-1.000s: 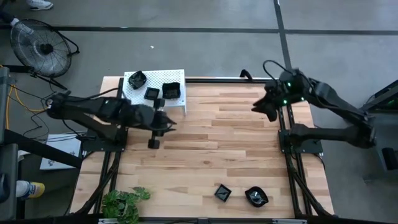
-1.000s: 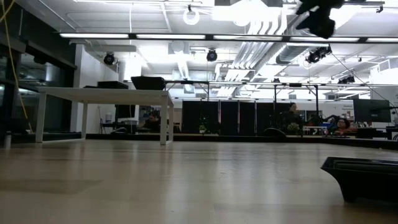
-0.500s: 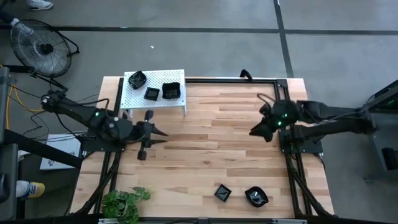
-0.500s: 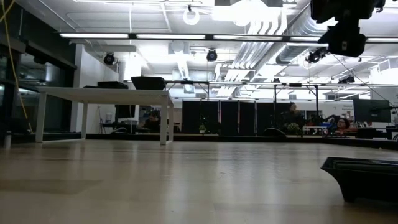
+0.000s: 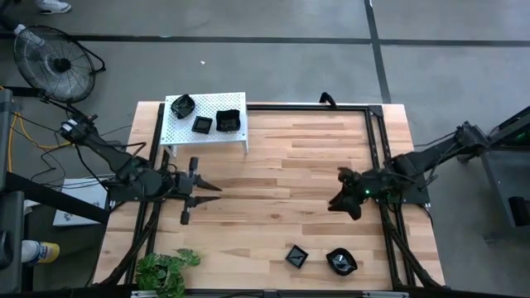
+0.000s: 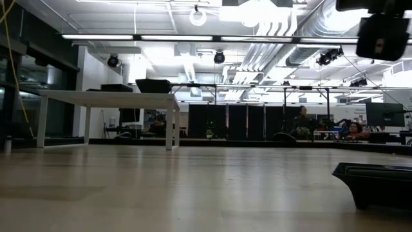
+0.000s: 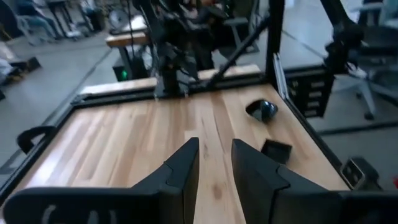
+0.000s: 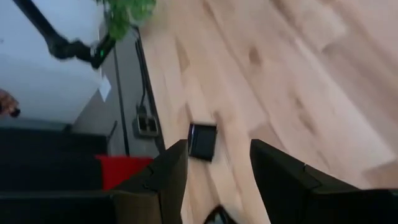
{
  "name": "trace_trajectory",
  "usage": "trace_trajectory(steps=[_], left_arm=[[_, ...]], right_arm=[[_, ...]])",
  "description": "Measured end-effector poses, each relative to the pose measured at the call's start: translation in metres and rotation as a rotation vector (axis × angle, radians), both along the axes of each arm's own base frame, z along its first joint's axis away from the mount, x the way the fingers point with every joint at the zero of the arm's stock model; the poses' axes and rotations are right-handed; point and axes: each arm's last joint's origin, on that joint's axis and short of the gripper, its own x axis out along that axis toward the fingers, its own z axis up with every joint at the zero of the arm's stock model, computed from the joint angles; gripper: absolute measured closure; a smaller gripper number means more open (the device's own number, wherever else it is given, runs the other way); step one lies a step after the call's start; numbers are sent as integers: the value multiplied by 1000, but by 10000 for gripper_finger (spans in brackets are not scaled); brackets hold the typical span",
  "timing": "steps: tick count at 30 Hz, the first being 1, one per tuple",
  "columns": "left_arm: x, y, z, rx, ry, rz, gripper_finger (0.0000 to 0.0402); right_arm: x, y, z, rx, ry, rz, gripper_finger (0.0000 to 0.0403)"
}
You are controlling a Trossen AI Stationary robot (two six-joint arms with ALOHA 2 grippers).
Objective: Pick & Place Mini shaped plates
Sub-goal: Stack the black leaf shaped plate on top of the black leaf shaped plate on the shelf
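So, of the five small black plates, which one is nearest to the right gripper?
The rounded, leaf-like plate at the table's front edge. It lies just beyond the right gripper, right of the square plate; the other three sit far off on the white shelf.

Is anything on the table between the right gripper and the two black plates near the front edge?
Nothing visible. The right gripper hangs open over bare wood, and the square plate and leaf-like plate lie apart with clear board between.

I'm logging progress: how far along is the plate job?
Three plates sit on the white shelf. Nothing is in hand: left gripper and right gripper are open and empty. Two plates remain at the table's near edge.
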Motion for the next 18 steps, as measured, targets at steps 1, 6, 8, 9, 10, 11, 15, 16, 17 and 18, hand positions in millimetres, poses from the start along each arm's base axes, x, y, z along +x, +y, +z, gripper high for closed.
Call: trace_trajectory(steps=[1,6,8,9,10,11,15,16,17,18], left_arm=[[0,-1,-1,-4,-13,13,310],[3,-1,-2,-49,-94,73,310],[4,-1,-2,-56,-108,86,310],[5,-2,-3,-51,-105,96,310],[6,-2,-4,-46,-100,104,310],[8,-3,-5,-42,-95,108,310],[13,-7,-9,-32,-81,104,310],[14,-7,-10,-27,-75,104,310],[15,-8,-12,-22,-69,105,310],[16,-9,-13,-16,-63,107,310]], right_arm=[[0,3,-1,5,12,14,234],[-2,20,-9,18,84,97,234],[-2,26,-13,15,114,138,234],[-3,30,-15,11,125,154,234],[-3,34,-17,7,137,170,234],[-3,37,-19,3,151,183,234],[-5,52,-29,-15,211,229,234],[-5,56,-32,-15,229,237,234],[-6,59,-35,-14,251,241,234],[-7,63,-37,-8,273,243,234]])
